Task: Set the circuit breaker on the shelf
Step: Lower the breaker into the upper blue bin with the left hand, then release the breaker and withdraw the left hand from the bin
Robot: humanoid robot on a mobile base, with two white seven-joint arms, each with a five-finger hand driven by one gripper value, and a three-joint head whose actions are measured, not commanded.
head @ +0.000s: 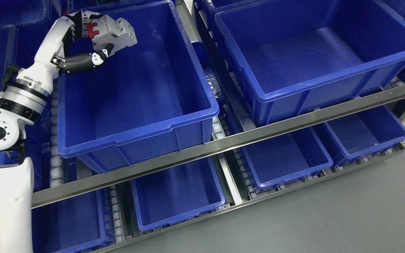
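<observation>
Fingers of the left hand (88, 38) clasp the white circuit breaker (113, 32) with red toggles, held at the upper left of the frame above the far left corner of a large blue bin (135, 121). That bin's interior lies open below and right of the hand. A second blue bin (315, 88) sits at upper right, and a steel shelf rail (223, 142) crosses beneath both.
</observation>
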